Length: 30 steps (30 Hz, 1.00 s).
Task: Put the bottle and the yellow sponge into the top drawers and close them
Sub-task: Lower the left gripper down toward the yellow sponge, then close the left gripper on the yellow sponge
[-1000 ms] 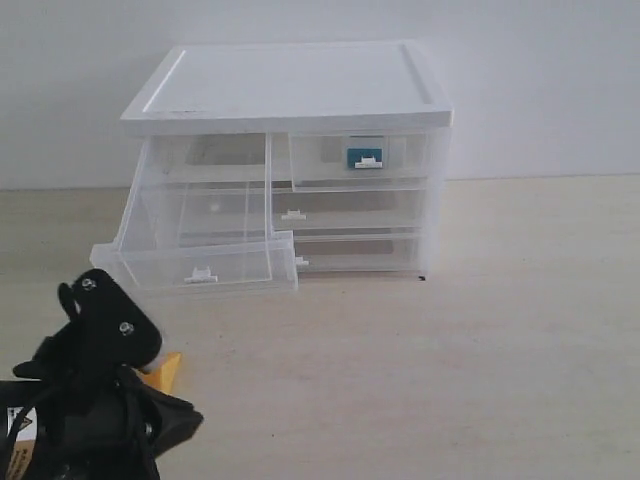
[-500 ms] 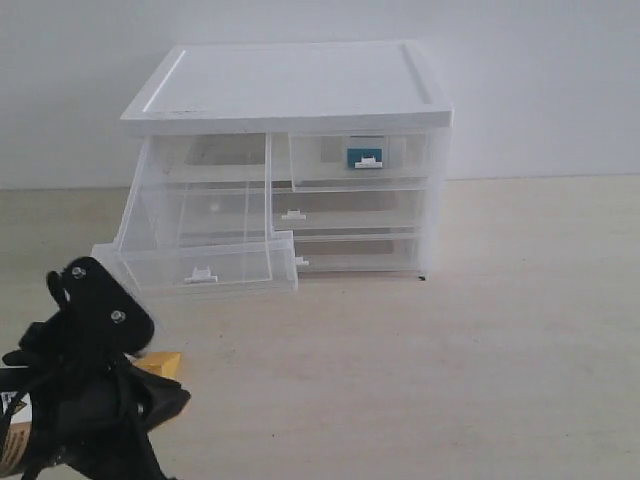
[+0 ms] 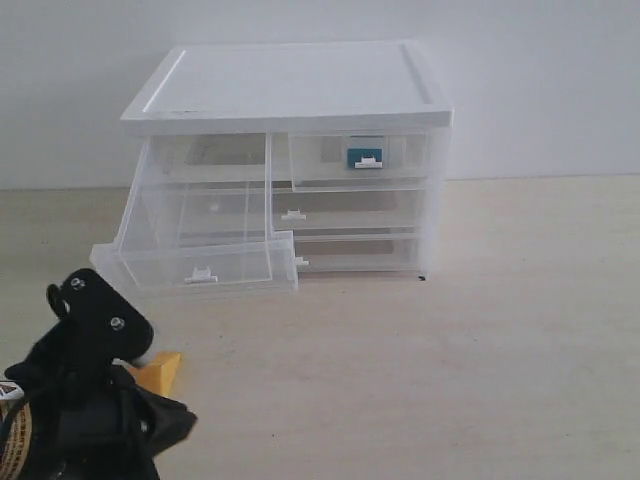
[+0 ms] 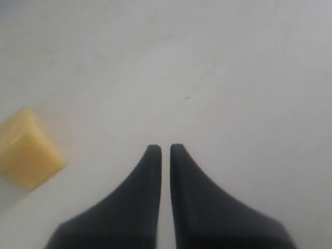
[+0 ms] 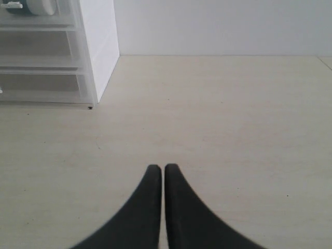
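No readable text anywhere: the bottle [image 3: 352,152] label is too small to make out, and the yellow sticker [image 3: 12,455] on the left arm [image 3: 95,400] is blurred. Versus half a second ago, the left arm sits slightly lower in the exterior view and more of the yellow sponge [image 3: 160,372] shows past it; cabinet [image 3: 290,85] and drawers are unchanged. Count: 1 cabinet, 2 top drawers, 2 full-width drawers [image 3: 350,212], 1 bottle, 1 sponge, 2 pincers. Left pincer [image 4: 165,149] is closed on nothing, only a thin slit between the fingers. The sponge [image 4: 26,150] lies on the surface [image 3: 450,350] just beside it, off to one side and not touching. The left top drawer [image 3: 200,258] is pulled out and tipped down, beyond the left pincer on the cabinet side. The bottle is inside the shut right top drawer [image 3: 400,160]. Right pincer [image 5: 158,168] is closed and empty over bare surface, well apart from the cabinet corner ahead.
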Motion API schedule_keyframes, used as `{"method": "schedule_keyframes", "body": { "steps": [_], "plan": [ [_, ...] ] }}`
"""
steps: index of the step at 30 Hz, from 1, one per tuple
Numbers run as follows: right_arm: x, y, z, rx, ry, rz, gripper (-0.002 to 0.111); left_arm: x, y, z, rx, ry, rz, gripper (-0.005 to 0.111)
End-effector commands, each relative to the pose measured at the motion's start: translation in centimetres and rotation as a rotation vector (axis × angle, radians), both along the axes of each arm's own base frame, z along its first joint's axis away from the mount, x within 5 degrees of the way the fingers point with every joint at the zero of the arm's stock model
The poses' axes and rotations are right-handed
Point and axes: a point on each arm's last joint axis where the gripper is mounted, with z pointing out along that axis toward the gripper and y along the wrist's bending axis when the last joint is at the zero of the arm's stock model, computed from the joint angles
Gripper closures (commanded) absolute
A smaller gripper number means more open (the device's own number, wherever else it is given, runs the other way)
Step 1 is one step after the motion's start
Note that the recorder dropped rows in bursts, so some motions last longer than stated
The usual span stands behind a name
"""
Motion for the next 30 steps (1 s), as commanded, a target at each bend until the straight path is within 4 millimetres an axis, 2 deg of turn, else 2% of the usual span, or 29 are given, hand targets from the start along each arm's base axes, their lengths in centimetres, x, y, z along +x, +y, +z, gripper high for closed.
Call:
{"method": "schedule_keyframes", "body": {
  "steps": [1,5,8,10,12,14,15,16,17,19,21,24,27,30],
  "plan": [
    [0.0,0.0,0.1,0.000,-0.013,-0.001,0.108,-0.8,-1.3,0.8,-0.202,-0.124,-0.127,0.103],
    [0.0,0.0,0.1,0.000,-0.013,-0.001,0.108,-0.7,-0.6,0.6,-0.179,-0.278,-0.118,0.103],
    [0.0,0.0,0.1,0.000,-0.013,-0.001,0.108,-0.2,0.5,0.2,-0.251,-0.289,0.047,0.103],
    [0.0,0.0,0.1,0.000,-0.013,-0.001,0.108,0.3,1.2,-0.4,-0.229,-0.266,0.127,0.098],
    [0.0,0.0,0.1,0.000,-0.013,-0.001,0.108,0.6,2.0,-1.3,-0.197,-0.227,0.202,0.083],
    [0.0,0.0,0.1,0.000,-0.013,-0.001,0.108,1.0,2.4,-2.0,-0.187,-0.195,0.275,0.061],
    [0.0,0.0,0.1,0.000,-0.013,-0.001,0.108,1.2,2.7,-2.3,-0.191,-0.183,0.327,0.048],
    [0.0,0.0,0.1,0.000,-0.013,-0.001,0.108,1.6,3.0,-2.7,-0.201,-0.177,0.410,0.023],
    [0.0,0.0,0.1,0.000,-0.013,-0.001,0.108,1.7,3.0,-3.0,-0.195,-0.180,0.423,0.011],
    [0.0,0.0,0.1,0.000,-0.013,-0.001,0.108,2.0,3.0,-3.4,-0.174,-0.201,0.421,0.002],
    [0.0,0.0,0.1,0.000,-0.013,-0.001,0.108,2.4,3.0,-3.9,-0.170,-0.235,0.441,0.003],
    [0.0,0.0,0.1,0.000,-0.013,-0.001,0.108,2.8,3.0,-4.5,-0.157,-0.255,0.453,0.012],
    [0.0,0.0,0.1,0.000,-0.013,-0.001,0.108,3.7,2.3,-5.4,-0.144,-0.245,0.456,0.031],
    [0.0,0.0,0.1,0.000,-0.013,-0.001,0.108,4.8,1.5,-6.0,-0.149,-0.234,0.476,0.032]
  ]
}}
